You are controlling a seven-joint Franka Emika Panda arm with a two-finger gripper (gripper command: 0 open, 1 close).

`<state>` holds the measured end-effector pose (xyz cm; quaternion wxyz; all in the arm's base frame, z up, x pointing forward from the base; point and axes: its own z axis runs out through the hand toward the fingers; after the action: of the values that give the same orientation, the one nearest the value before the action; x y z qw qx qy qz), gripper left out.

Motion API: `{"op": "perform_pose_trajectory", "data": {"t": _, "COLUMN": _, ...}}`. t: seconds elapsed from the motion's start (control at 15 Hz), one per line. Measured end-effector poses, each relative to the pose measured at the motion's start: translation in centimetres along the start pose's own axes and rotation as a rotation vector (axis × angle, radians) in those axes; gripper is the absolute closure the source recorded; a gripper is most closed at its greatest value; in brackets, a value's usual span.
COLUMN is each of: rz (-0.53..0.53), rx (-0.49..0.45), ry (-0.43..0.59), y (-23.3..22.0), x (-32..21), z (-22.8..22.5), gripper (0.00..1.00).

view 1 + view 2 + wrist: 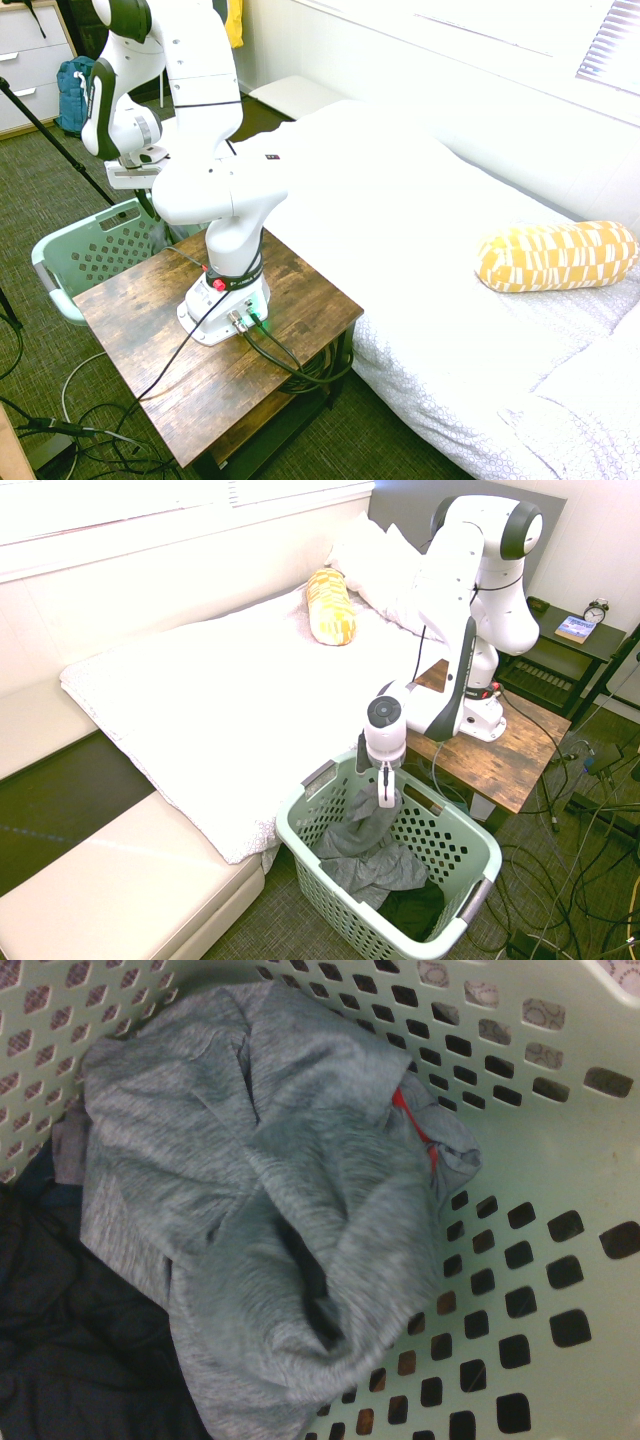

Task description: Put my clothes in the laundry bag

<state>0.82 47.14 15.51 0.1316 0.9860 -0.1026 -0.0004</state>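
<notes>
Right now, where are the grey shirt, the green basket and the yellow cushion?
Shirt [372,855]: second exterior view, its crumpled middle.
Basket [478,833]: second exterior view, its rim.
Cushion [556,256]: first exterior view, its patterned middle.

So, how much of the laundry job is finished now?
Nearly done: the grey garment lies mostly inside the green basket, over something darker. Its top still bunches up at the claw, directly above. What is left: let go completely and lift away.

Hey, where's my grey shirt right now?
In the second exterior view, the grey shirt is inside the green laundry basket on the floor by the bed, hanging from just under the gripper onto darker clothing.
</notes>
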Motion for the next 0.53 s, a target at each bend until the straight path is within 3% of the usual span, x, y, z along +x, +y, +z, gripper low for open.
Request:
{"op": "perform_pose_trajectory", "data": {"t": 0.2, "rz": 0.016, "rx": 0.033, "ry": 0.019, "y": -0.7, "x": 3.1, "z": -2.3, "gripper": 0.00}}
{"op": "perform_pose_trajectory", "data": {"t": 0.53, "rz": 0.034, "rx": 0.091, "ry": 0.116, "y": -0.2, "x": 16.8, "z": -8.5, "gripper": 0.00}}
